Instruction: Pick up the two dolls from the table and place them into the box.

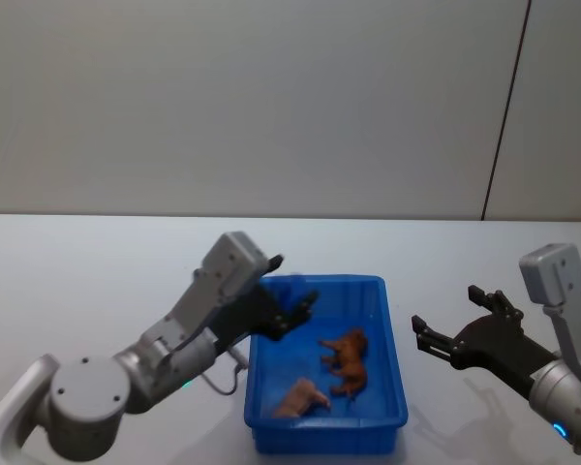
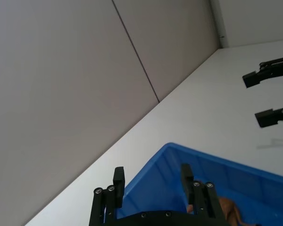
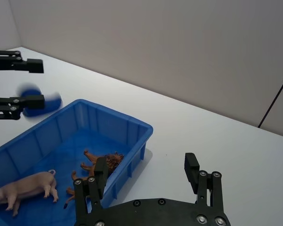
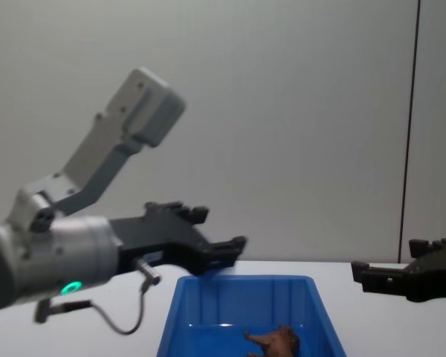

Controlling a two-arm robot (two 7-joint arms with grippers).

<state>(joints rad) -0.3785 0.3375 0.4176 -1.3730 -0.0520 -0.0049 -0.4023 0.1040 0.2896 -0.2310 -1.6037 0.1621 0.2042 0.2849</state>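
Both dolls are down inside the box (image 1: 392, 329), that bright blue bin sitting on the white surface (image 1: 77, 262) right in front of me. The brown doll (image 1: 347, 360) lies toward the right side of the box floor, legs splayed, and the pink doll (image 1: 302, 398) lies on its side just beside it, nearer my body and a little to the left. From my right wrist I can see the two of them apart, not touching, the pink one stretched along the floor and the brown one close to the box's right wall.

My left end effector (image 1: 289, 317) hangs over the box's far left corner, above the rim, fingers (image 2: 119, 178) opening and just letting go of something blue. In the chest view it sits clearly higher than the box's top edge, reaching forward off the grey forearm.

My right end effector (image 1: 450, 334) is out to the right of the box, well clear of its wall, above bare surface. It is wide open and empty, its two dark fingers (image 3: 192, 165) parted, pointing across toward the box.

A grey wall (image 1: 271, 97) stands behind the surface, with a thin dark seam (image 1: 504, 116) running down it on the right.
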